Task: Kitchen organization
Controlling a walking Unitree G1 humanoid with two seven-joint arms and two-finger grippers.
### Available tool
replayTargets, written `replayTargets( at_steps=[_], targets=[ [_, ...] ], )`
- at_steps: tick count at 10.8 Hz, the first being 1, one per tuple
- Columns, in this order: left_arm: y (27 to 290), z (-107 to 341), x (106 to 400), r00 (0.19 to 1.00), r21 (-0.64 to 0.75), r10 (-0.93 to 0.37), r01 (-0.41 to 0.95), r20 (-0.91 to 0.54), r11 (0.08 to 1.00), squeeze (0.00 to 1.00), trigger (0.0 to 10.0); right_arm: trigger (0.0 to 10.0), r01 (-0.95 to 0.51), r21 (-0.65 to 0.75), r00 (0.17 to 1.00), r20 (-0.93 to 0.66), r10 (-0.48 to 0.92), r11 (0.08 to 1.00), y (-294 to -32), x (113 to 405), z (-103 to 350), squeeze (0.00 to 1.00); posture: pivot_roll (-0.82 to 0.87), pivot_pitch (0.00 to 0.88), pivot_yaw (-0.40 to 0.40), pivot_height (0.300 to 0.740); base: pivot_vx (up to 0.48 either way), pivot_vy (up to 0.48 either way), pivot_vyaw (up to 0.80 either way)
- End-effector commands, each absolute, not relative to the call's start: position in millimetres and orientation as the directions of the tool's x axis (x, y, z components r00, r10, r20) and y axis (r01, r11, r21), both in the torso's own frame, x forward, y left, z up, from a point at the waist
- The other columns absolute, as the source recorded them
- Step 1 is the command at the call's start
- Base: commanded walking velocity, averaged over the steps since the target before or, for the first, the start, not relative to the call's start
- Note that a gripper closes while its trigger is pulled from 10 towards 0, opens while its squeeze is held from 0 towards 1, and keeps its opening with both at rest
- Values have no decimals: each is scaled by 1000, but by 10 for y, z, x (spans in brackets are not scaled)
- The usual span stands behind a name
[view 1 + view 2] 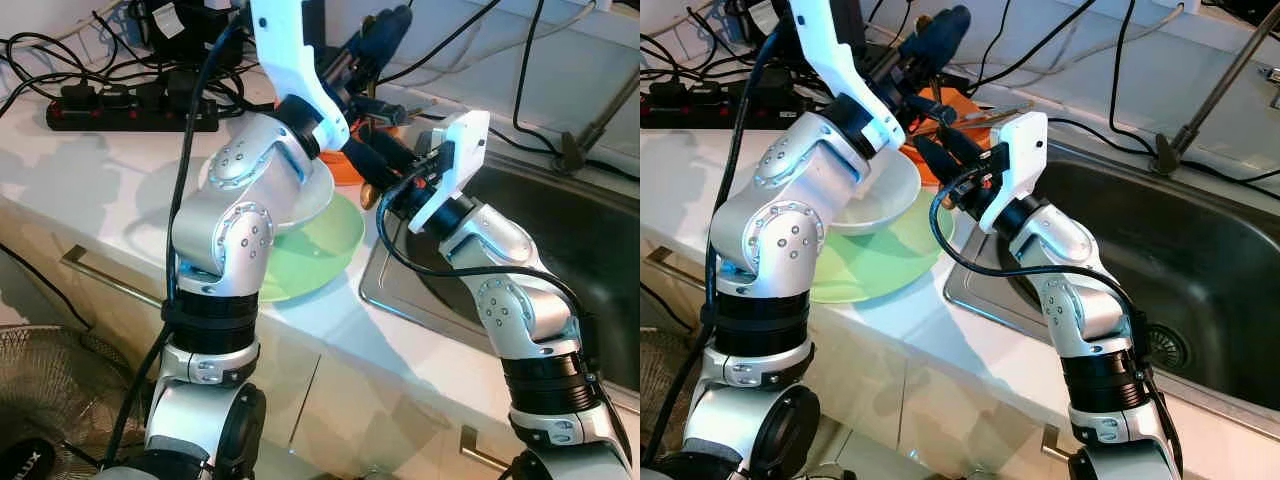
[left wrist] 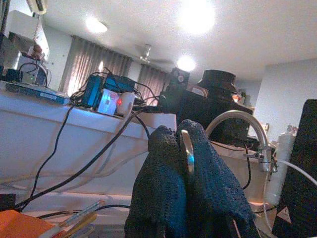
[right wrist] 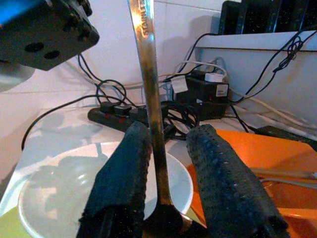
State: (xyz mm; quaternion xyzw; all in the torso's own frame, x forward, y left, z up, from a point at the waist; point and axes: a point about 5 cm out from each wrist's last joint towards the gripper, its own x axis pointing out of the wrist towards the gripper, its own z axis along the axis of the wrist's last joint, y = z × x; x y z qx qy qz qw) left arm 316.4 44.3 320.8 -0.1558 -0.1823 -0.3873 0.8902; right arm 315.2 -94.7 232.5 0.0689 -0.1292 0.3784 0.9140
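The left arm (image 1: 230, 240) bulks closest, its elbow hanging over the near side of the white bowl (image 1: 885, 195), and that is the first hazard. If the arm swings or dips, it could clip the bowl's rim and skid the bowl across the green plate (image 1: 335, 245) it sits on, towards the counter edge.

Just beyond the bowl, on its sink (image 1: 1200, 260) side, the right gripper (image 3: 168, 134) points up and back with a steel spoon (image 3: 148, 64) standing between its fingers. The main risk lies here. The jaws stand partly open, with one pad (image 3: 124, 168) against the handle and the other clear of it, so this gripper merely flanks the spoon and does not clamp it.

Above and behind the bowl, the left gripper (image 2: 183, 131) is pressed closed on a thin sliver of metal, which I judge to be the upper end of the same handle. If that grip lets go before the right fingers close, the spoon would probably tip. It could then drop into the bowl or clatter onto the orange tray (image 3: 257, 148) just behind the bowl, where chopsticks (image 3: 282, 173) lie. If both grippers pull while clamped, the handle could twist out of one of them.

Farther back from the bowl, a power strip (image 1: 130, 115) and its tangle of cables lie on the counter. A wide arm sweep could snag them.
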Motion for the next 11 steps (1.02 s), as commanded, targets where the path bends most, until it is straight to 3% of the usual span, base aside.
replayTargets(
  at_steps=[1, 9, 10, 11],
  targets=[
    [390, 3211, 3116, 612, -132, -653, 766, 446, 629, 0, 10000, 0, -695, 13, 689, 297, 661, 719, -974, 3179, 2366, 0, 23, 35, -107, 740, 0, 0, 0],
    [377, 3220, 3109, 614, -127, -648, 763, 451, 634, 0, 10000, 0, -697, 6, 687, 295, 664, 717, -972, 3183, 2361, 0, 24, 35, -110, 740, 0, 0, 0],
    [376, 3219, 3108, 614, -128, -648, 763, 451, 633, 980, 10000, 0, -695, 7, 688, 296, 662, 719, -973, 3188, 2362, 0, 24, 34, -111, 740, 0, 0, 0],
    [378, 3210, 3115, 617, -141, -647, 763, 449, 630, 1000, 10000, 0, -691, 8, 692, 297, 658, 723, -977, 3193, 2364, 0, 22, 34, -110, 740, 0, 0, 0]
  ],
)
